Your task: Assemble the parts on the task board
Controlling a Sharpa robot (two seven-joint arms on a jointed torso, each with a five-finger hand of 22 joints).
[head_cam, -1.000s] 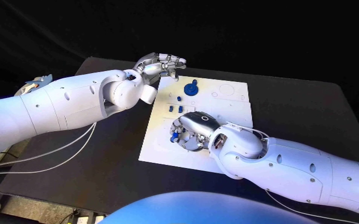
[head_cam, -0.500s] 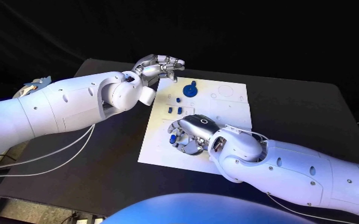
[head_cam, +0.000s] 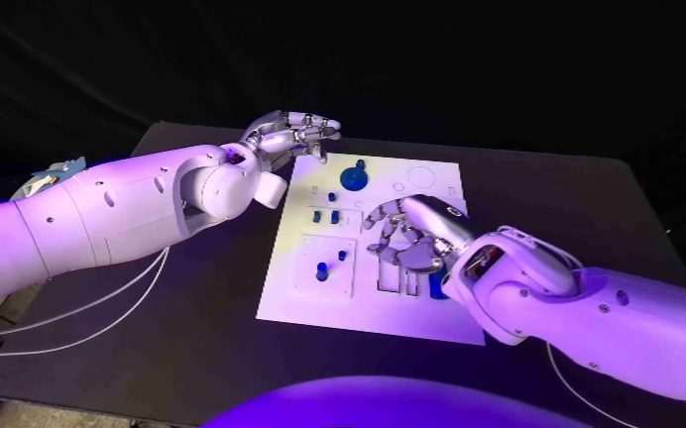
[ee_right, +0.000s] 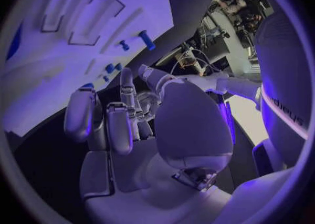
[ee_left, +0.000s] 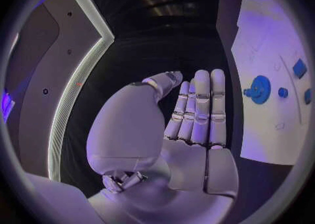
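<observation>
The white task board (head_cam: 293, 299) lies in the middle of the black table. A blue gear (head_cam: 352, 176) sits near its far edge, with small blue pegs (head_cam: 335, 216) below it. Two more blue parts (head_cam: 323, 271) lie in a recess at the board's left. My right hand (head_cam: 407, 237) hovers over the board's middle with its fingers half curled and nothing seen in them. A blue piece (head_cam: 436, 284) shows just under its wrist. My left hand (head_cam: 293, 135) is raised beyond the board's far left corner, holding nothing. In the left wrist view its fingers (ee_left: 200, 108) lie straight beside the gear (ee_left: 259, 88).
Bare black table (head_cam: 171, 349) surrounds the board. Empty rectangular slots (ee_right: 98, 12) in the board (ee_right: 26, 71) show in the right wrist view, with several blue pegs (ee_right: 146, 39) beyond them. White cables (head_cam: 100, 299) hang under my left arm.
My right hand has moved from the board's near left part up and to the right, over its middle. That has uncovered the two blue parts in the left recess. My left hand has barely moved.
</observation>
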